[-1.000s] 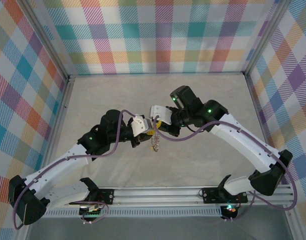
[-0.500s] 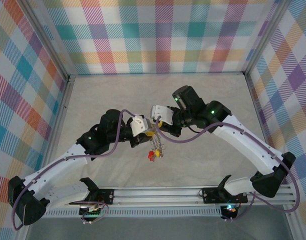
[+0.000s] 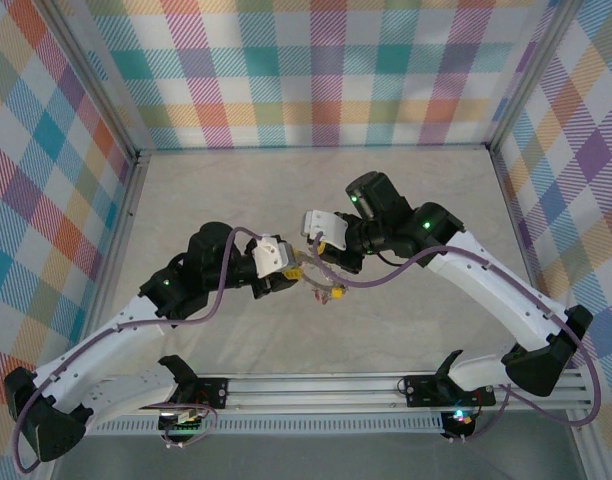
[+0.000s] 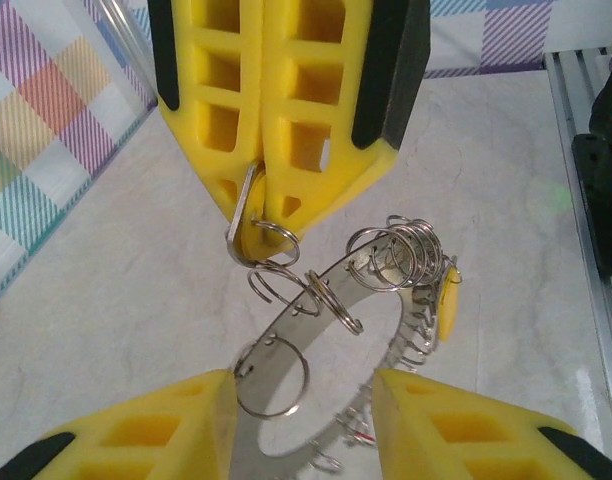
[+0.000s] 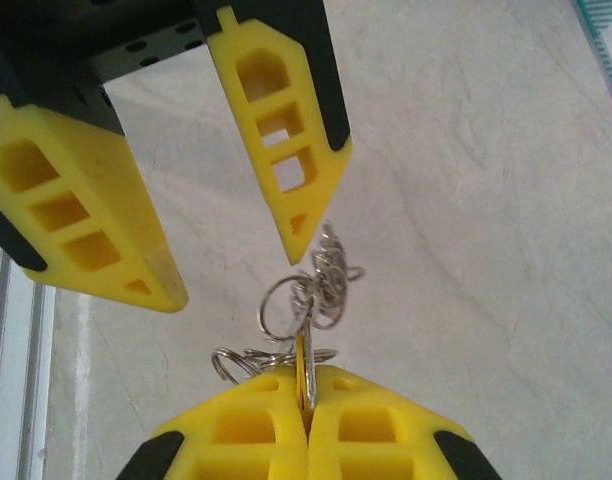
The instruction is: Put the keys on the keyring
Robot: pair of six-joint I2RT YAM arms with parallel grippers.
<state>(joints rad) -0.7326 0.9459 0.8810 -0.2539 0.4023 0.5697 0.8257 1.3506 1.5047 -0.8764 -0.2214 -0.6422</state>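
The right gripper [image 5: 304, 392] was seen clenched on a key [image 4: 244, 208] just beside the keyring [image 4: 331, 335], while the left gripper [image 5: 234, 272] was released, its fingers parted to either side of the keyring. For good threading, that clench needed to be held firm and the keyring steadied before the key was worked on.

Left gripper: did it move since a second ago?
Yes. The left gripper backed slightly left.

A pale marbled table [image 3: 236, 190] is enclosed by plaid walls [image 3: 316, 70]; a metal rail [image 3: 316, 385] is mounted along its near edge.
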